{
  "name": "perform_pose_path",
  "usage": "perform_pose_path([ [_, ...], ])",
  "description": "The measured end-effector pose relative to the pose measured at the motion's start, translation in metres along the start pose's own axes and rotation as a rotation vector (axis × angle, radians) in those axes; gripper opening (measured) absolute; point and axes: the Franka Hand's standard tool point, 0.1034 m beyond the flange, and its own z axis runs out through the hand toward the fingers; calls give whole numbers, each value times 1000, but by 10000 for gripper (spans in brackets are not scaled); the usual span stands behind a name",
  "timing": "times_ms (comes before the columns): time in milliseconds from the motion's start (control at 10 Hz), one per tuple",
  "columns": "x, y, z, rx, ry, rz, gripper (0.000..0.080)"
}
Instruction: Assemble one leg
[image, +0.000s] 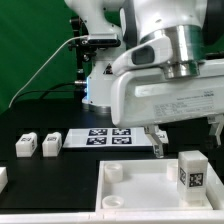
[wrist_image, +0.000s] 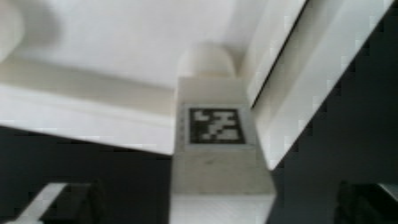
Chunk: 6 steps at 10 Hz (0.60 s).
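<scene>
Nearest the exterior camera: big white slab (image: 150, 195), flat on the black table (image: 50, 185), filling the 5 o'clock part of that view. Two round sockets (image: 112, 172) show along its 9 o'clock edge. On the slab, toward its 4 o'clock corner, the leg (image: 190, 172) stands upright with its tag facing the camera. Whether its foot sits in a socket, cannot tell.

Just above it: gripper (image: 187, 146), with fingers (image: 157, 143) spread wide, one on each side of the leg's top and neither touching it. Wrist view shows the same. The leg (wrist_image: 215, 125) fills the middle with its tag in plain sight. The blurred dark fingers (wrist_image: 54, 203) sit well apart, with black gaps between them and the leg. Jaws open, holding nothing. The slab (wrist_image: 89, 70) shows pale behind the leg.

Farther back, at 9 o'clock in the exterior view: two spare blocks (image: 26, 145) side by side on the table, apart from the slab. A third block (image: 2, 178) sits at 8 o'clock, cut off by the frame edge.

At 12 o'clock from the slab's sockets: marker board (image: 110, 137), lying flat, near the slab's far edge.

Beyond: white arm (image: 165, 75), bulky, taking up the 1 to 3 o'clock area. A dark cable (image: 45, 70) runs in from 9 o'clock, with a green backdrop (image: 30, 40) behind everything.
</scene>
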Motion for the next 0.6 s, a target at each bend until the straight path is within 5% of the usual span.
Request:
perform_pose_path([
  [200, 0, -2, 7, 46, -216, 16, 649],
  [600, 8, 1, 27, 49, -208, 22, 649],
])
